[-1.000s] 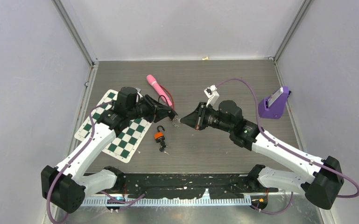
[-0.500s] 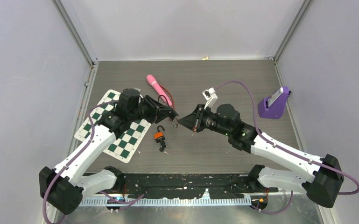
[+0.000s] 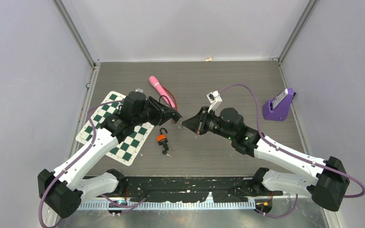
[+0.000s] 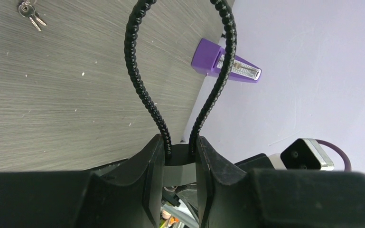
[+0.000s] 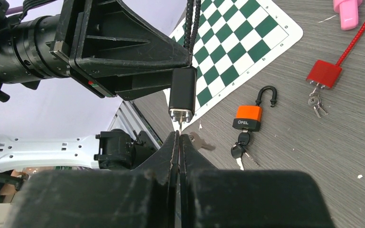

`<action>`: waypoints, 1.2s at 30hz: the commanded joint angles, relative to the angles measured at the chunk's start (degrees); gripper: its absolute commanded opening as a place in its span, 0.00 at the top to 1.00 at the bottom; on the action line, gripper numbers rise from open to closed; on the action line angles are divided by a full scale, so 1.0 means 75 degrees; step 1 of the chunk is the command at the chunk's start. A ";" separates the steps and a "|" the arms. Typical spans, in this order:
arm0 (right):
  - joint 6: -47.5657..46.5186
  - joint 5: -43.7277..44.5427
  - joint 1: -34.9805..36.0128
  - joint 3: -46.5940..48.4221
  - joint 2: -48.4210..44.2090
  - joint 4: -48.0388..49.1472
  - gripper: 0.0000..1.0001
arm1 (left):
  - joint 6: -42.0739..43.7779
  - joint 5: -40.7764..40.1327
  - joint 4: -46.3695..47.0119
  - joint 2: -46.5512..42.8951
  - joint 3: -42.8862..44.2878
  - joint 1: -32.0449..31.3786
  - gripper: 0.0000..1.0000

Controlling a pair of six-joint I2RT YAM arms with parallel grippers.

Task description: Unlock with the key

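I see the left gripper [image 3: 174, 116] pinching the black cable lock [image 5: 182, 95] by its body, in the air above the middle of the table [image 3: 228, 85]; the right gripper [image 5: 179, 136] has its fingers pressed together on the key [image 5: 180, 125], whose tip meets the bottom end of the lock.

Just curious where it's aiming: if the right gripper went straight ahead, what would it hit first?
Probably the black lock, held in the left gripper, right ahead of the right gripper and its pinched key; exact gap unclear.
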 commanded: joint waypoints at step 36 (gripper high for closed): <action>-0.1200 -0.0055 -0.0624 -0.1216 0.0242 0.4698 0.95 | 0.1516 -0.1430 -0.0578 0.0079 0.0890 -0.2726 1.00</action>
